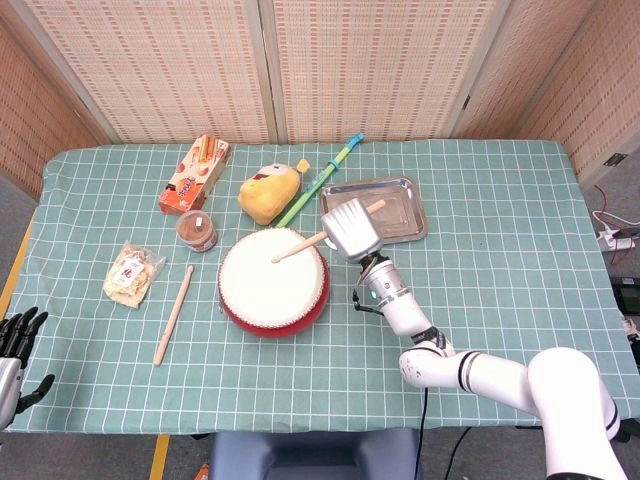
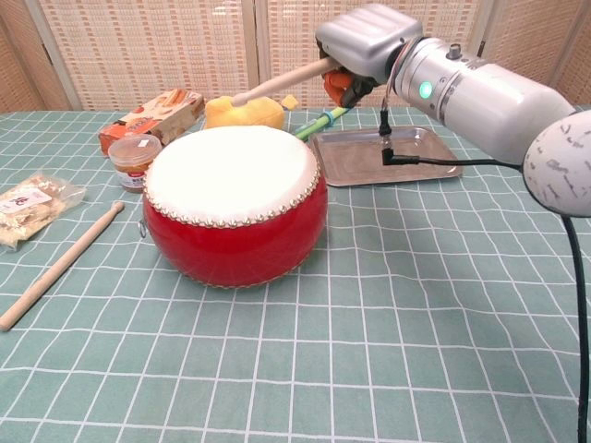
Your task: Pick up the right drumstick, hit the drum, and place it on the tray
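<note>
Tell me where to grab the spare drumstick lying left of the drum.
Grip the drumstick mid-shaft, from above, fingers across its width. It lies flat on the table with bare cloth either side, between the drum and snack bag.

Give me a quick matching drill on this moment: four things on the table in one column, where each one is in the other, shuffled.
Things:
1. held drumstick
2. spare drumstick
3. tray
4. small jar

Places:
A. lying flat on the cloth, left of the drum
B. behind the right hand, holding nothing
C. raised above the drumhead in the right hand
D. between the drum and the snack box

Pairs: 1-C, 2-A, 3-B, 4-D
</note>
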{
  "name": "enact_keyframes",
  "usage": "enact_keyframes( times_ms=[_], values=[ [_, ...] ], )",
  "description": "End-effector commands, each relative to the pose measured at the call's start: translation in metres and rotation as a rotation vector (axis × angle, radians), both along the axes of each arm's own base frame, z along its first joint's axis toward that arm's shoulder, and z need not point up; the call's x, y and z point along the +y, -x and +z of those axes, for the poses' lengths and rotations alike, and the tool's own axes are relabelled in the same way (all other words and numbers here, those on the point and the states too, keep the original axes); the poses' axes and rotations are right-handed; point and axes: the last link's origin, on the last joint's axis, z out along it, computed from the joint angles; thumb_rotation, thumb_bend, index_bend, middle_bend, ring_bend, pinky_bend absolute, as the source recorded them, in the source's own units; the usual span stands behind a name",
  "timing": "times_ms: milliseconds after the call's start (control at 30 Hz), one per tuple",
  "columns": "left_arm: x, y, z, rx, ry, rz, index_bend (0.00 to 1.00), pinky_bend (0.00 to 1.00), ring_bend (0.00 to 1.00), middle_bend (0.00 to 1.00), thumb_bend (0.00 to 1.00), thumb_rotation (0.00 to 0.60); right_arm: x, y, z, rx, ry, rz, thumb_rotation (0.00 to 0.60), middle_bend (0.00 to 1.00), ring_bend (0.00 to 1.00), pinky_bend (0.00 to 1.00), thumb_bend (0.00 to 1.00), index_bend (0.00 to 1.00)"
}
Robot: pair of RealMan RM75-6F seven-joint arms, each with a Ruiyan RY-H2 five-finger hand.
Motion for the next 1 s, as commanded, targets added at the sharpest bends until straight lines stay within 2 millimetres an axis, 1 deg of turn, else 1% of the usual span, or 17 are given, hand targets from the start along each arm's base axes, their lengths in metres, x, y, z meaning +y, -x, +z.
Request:
enact_keyframes(
  times_ms=[33, 167, 267, 367, 500, 567, 633, 700, 833, 900, 1000],
  values=[
    [0.0, 0.0, 0.0, -0.001, 0.001, 0.002, 0.0, 0.0, 0.0, 0.0, 0.22, 0.6, 0.001, 0.009, -0.007, 0.069, -0.015, -0.014, 0.6, 1.0, 1.0, 1.0, 0.87, 1.0],
    [0.0, 0.001, -0.001, 0.001, 0.005, 0.007, 0.0, 0.0, 0.0, 0.0, 0.22, 0.6, 0.002, 0.025, -0.025, 0.203, -0.047, -0.038, 0.6, 1.0, 1.0, 1.0, 0.87, 1.0],
    [0.0, 0.002, -0.001, 0.003, 0.006, 0.011, 0.0, 0.0, 0.0, 0.0, 0.22, 0.6, 0.003, 0.027, -0.029, 0.205, -0.046, -0.047, 0.6, 1.0, 1.0, 1.0, 0.87, 1.0],
    [0.0, 0.002, -0.001, 0.004, 0.006, 0.014, 0.0, 0.0, 0.0, 0.0, 0.22, 0.6, 0.001, 0.017, -0.022, 0.128, -0.032, -0.039, 0.6, 1.0, 1.0, 1.0, 0.87, 1.0],
    [0.0, 0.002, 0.0, 0.0, 0.0, 0.012, 0.0, 0.0, 0.0, 0.0, 0.22, 0.6, 0.0, 0.001, -0.006, 0.009, -0.005, -0.006, 0.6, 1.0, 1.0, 1.0, 0.87, 1.0],
    [0.0, 0.001, 0.0, -0.001, 0.0, 0.009, 0.0, 0.0, 0.0, 0.0, 0.22, 0.6, 0.0, -0.002, -0.002, -0.023, -0.002, 0.001, 0.6, 1.0, 1.0, 1.0, 0.87, 1.0],
    [0.0, 0.001, -0.001, 0.0, 0.002, 0.008, 0.0, 0.0, 0.0, 0.0, 0.22, 0.6, -0.001, -0.001, -0.002, -0.024, -0.009, -0.004, 0.6, 1.0, 1.0, 1.0, 0.87, 1.0],
    [0.0, 0.002, -0.001, 0.0, 0.003, 0.01, 0.0, 0.0, 0.0, 0.0, 0.22, 0.6, 0.0, 0.003, -0.006, 0.011, -0.018, -0.008, 0.6, 1.0, 1.0, 1.0, 0.87, 1.0],
    [0.0, 0.003, -0.001, 0.0, 0.005, 0.015, 0.0, 0.0, 0.0, 0.0, 0.22, 0.6, 0.002, 0.019, -0.025, 0.132, -0.056, -0.035, 0.6, 1.0, 1.0, 1.0, 0.87, 1.0],
    [0.0, 0.003, -0.002, 0.001, 0.007, 0.017, 0.0, 0.0, 0.0, 0.0, 0.22, 0.6, 0.003, 0.025, -0.031, 0.174, -0.063, -0.045, 0.6, 1.0, 1.0, 1.0, 0.87, 1.0],
    [0.0, 0.003, -0.001, 0.001, 0.006, 0.019, 0.0, 0.0, 0.0, 0.0, 0.22, 0.6, 0.003, 0.023, -0.032, 0.162, -0.054, -0.044, 0.6, 1.0, 1.0, 1.0, 0.87, 1.0]
  ],
)
